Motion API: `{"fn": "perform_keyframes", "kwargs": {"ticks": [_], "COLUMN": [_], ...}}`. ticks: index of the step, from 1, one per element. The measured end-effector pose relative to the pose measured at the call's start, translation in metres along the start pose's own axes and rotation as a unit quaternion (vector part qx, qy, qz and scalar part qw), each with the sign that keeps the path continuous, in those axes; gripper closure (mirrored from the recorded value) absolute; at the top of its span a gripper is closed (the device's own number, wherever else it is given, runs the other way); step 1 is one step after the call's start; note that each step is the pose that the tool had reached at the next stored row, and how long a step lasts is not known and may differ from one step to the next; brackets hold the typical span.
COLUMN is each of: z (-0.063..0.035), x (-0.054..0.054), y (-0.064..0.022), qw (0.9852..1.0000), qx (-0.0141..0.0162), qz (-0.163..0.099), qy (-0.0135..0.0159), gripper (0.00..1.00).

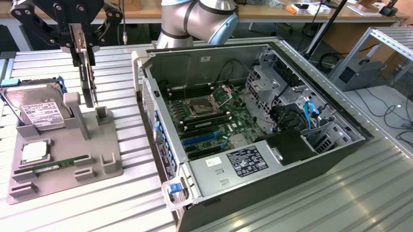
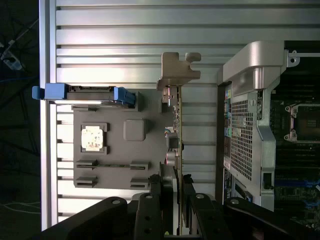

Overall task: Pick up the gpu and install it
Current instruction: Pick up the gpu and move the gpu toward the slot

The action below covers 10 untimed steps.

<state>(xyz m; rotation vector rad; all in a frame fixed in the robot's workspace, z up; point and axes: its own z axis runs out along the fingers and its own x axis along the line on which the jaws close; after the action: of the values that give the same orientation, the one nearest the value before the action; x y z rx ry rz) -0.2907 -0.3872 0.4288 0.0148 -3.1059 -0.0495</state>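
Figure: My gripper (image 1: 82, 46) pinches one gpu (image 1: 88, 82) between its jaws, upright over one grey holder (image 1: 96, 145) carrying one hard drive (image 1: 40, 108), one processor (image 1: 34, 152) and one RAM stick (image 1: 51, 166); one open computer case (image 1: 193, 63) stands beside.

We see our arm (image 1: 177, 21) as a smooth silver-grey tube, a black band round it, a pale blue cap (image 1: 223, 29) at the joint, our gripper (image 1: 82, 46) matte black, flat linkage bars (image 2: 100, 217), small round pivot screws (image 2: 116, 202)

The gpu (image 1: 88, 82) is gripped upright, edge-on, thin and dark with a silver bracket, just above the holder (image 1: 96, 159).
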Motion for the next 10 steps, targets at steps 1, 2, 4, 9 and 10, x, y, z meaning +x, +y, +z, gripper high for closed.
{"fn": "perform_keyframes", "kwargs": {"ticks": [1,2,4,9,10], "z": [-0.0007,-0.0017,-0.0036,-0.0046,-0.0047], "x": [0.0000,0.0001,0.0001,-0.0022,-0.0040], "y": [0.0000,0.0001,0.0001,0.0000,-0.0002], "qw": [1.0000,1.0000,1.0000,1.0000,1.0000], "qx": [-0.0001,-0.0003,-0.0008,-0.0037,-0.0044], "qz": [0.000,0.000,0.000,0.000,0.000], "qy": [0.0000,0.0000,0.0000,0.0005,0.0010], "gripper": [0.73,0.73,0.73,0.73,0.73]}}
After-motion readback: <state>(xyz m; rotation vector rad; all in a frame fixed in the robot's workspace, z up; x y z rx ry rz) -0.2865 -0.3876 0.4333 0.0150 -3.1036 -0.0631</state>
